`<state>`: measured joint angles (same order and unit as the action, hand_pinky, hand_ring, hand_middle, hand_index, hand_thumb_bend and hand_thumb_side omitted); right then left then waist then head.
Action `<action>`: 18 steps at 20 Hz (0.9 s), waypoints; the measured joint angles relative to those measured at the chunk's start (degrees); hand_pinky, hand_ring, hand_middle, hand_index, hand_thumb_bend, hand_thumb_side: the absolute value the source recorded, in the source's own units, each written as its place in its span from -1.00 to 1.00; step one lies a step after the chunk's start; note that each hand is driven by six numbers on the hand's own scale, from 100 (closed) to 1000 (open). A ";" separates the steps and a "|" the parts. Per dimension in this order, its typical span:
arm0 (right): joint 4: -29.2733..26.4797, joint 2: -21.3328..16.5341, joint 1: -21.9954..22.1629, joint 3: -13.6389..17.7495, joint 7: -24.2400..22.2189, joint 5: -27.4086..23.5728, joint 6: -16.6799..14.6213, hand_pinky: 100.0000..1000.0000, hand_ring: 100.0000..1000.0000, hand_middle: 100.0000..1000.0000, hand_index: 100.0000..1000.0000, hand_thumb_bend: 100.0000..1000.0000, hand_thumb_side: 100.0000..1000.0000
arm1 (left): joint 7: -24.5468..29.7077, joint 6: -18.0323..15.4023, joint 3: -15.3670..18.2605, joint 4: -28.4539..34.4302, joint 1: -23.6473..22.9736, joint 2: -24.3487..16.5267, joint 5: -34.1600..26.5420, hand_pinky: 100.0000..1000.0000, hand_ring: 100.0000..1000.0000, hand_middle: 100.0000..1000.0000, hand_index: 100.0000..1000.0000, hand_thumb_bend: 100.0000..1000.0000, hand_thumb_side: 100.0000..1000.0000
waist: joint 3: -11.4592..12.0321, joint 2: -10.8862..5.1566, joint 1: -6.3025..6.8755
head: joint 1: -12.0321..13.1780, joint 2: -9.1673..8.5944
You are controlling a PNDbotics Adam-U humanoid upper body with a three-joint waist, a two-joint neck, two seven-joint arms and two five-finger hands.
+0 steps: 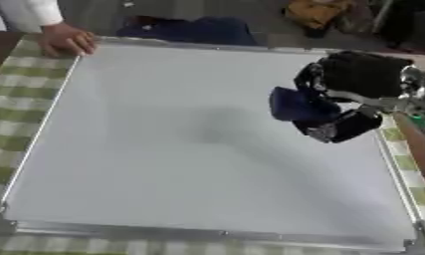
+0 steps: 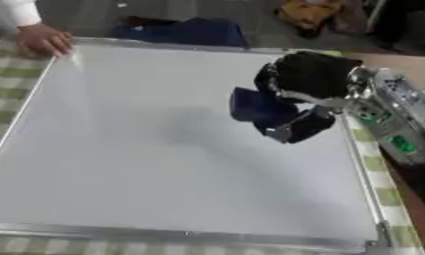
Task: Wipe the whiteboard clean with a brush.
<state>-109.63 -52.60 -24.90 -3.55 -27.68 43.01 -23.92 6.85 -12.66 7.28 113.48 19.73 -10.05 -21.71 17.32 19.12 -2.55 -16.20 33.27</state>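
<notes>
Far left corner: a person's hand rests on the whiteboard frame, apparently steadying it. The board lies flat on a green checked tablecloth, metal frame all round. Surface looks blank from the left edge through the middle; no marks visible, only a soft shadow mid-board.

Right side: the right hand comes in over the right edge, fingers curled round a dark blue brush, which sits over the board's upper right area. Its face doesn't touch the surface; the brush is held well clear of it.

For the wipe, judgement: the brush face should sit flat on the board, strokes should overlap and run parallel to the frame, stopping short of the metal edge so the brush doesn't catch.

Hidden or unclear: the brush's underside, the grip detail behind the palm. The left hand shows in neither view. The grey part with green lights by the board's right edge is the right hand's own wrist.
</notes>
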 measured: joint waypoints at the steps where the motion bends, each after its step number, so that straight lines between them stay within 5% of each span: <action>1: -0.79 0.22 -0.43 -0.33 -0.60 -0.23 -0.17 -0.59 -0.50 -0.95 -0.32 -1.00 -0.26 | -0.06 0.06 0.00 0.00 -0.02 0.00 -0.01 -0.07 0.14 0.06 -0.08 -1.00 1.00 | -0.03 -0.22 -0.03 | -0.03 0.20; 9: -0.91 6.26 -5.73 -3.43 -5.93 -0.19 -1.16 -0.60 -0.50 -0.95 -0.32 -1.00 -0.27 | -0.62 0.37 0.00 0.00 -0.31 -0.01 -0.16 -0.07 0.14 0.06 -0.08 -0.99 1.00 | -0.02 -1.49 -0.38 | -1.12 1.47; 18: 4.44 13.49 -7.90 -6.12 -7.70 6.75 -2.23 -0.59 -0.48 -0.93 -0.30 -1.00 -0.28 | -0.88 0.56 -0.01 0.00 -0.38 -0.02 -0.22 -0.07 0.14 0.06 -0.08 -0.99 1.00 | 0.27 -1.65 -0.92 | -1.03 2.16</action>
<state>-105.19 -39.11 -32.80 -9.67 -35.38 49.75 -26.14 5.97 -12.10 7.28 113.48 19.35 -10.07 -21.92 17.59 17.47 -3.47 -17.23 35.43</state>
